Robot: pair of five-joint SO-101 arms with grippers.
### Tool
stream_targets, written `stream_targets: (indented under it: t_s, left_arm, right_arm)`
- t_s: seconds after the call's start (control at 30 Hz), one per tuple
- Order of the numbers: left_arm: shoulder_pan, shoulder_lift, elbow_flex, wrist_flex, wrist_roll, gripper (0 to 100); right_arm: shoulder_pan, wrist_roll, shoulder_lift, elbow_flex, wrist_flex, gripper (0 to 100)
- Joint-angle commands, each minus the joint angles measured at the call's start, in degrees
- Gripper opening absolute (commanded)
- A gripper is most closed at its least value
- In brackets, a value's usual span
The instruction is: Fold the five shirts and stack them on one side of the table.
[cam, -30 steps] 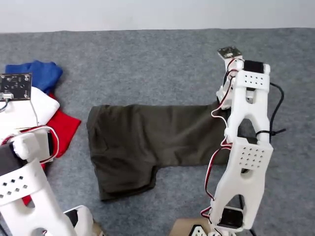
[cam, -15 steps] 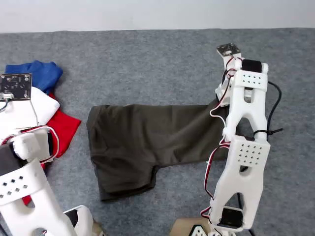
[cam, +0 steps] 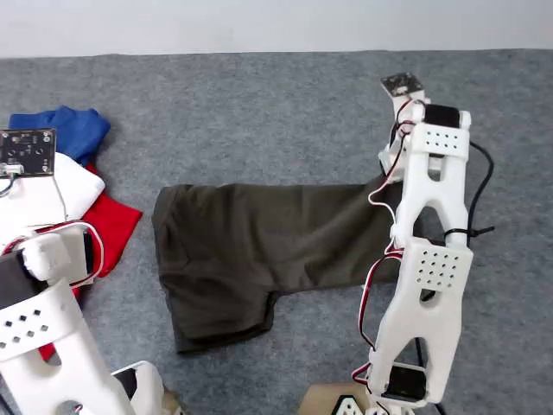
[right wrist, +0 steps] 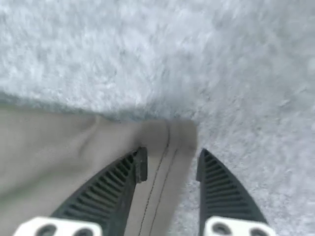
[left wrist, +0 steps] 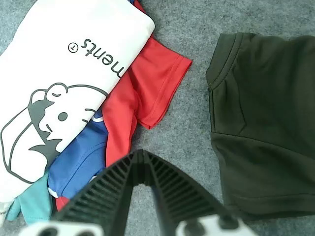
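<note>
On table (cam: 259, 112), olive shirt (cam: 259, 251) long axis left-right, right tool (right wrist: 172, 155) apart astride it, left tool (left wrist: 140, 154) together.

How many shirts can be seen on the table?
5: olive shirt spread flat; white shirt, red, blue and a teal sliver piled beside it, partly overlapping.

The dark olive fabric shirt (cam: 259, 251) lies flat and partly folded, one hemmed corner between the spread fingers of the right pincer (right wrist: 170, 162). Just beyond the left pincer (left wrist: 140, 155), a folded white printed shirt (left wrist: 74, 73) tops a red shirt (left wrist: 142, 93), a blue shirt (left wrist: 78, 162) and a teal shirt (left wrist: 32, 204).
</note>
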Motion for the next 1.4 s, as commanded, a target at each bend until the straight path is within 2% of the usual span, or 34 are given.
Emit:
stream_targets:
  t_s: [0.0, 0.37, 0.53, 0.67, 0.87, 0.93, 1.0, 1.2, 1.37]
  left_arm:
    - [0.2, -0.8, -0.1, -0.5, 0.2, 0]
    - [0.2, -1.0, -0.1, -0.4, 0.2, 0]
    - [0.2, -1.1, -0.4, -0.4, 0.2, 0]
    - [-0.1, -1.1, -0.7, 0.3, 0.2, 0]
    - [-0.3, -1.1, -3.6, 1.4, -0.2, 0]
    - [-1.1, -1.1, -4.4, 1.4, -2.5, 0]
    - [-5.3, -1.1, -4.8, 1.3, -5.0, 0]
    - [-23.6, -0.8, -4.4, -0.9, -11.9, 0]
    - [-31.8, -0.6, -0.1, -6.5, -15.6, 0]
  right_arm:
    - [0.0, -0.4, -1.1, -5.0, 0.4, 20.7]
    - [-0.1, -0.3, -1.2, -13.9, 15.0, 20.3]
    - [0.2, -0.3, -3.2, -14.3, 15.3, 7.5]
    - [-0.3, -0.3, -8.3, -10.1, 15.4, 3.0]
    - [-3.5, 0.0, -21.5, 4.8, 15.4, 2.4]
    - [-5.9, 3.1, -26.9, 11.0, 15.4, 1.0]
    - [-8.5, 6.4, -33.1, 17.8, 15.4, 0.9]
    - [-17.0, 14.9, -50.0, 36.5, 15.3, 0.9]
    - [-26.6, 18.1, -57.5, 47.2, 15.3, 0.9]
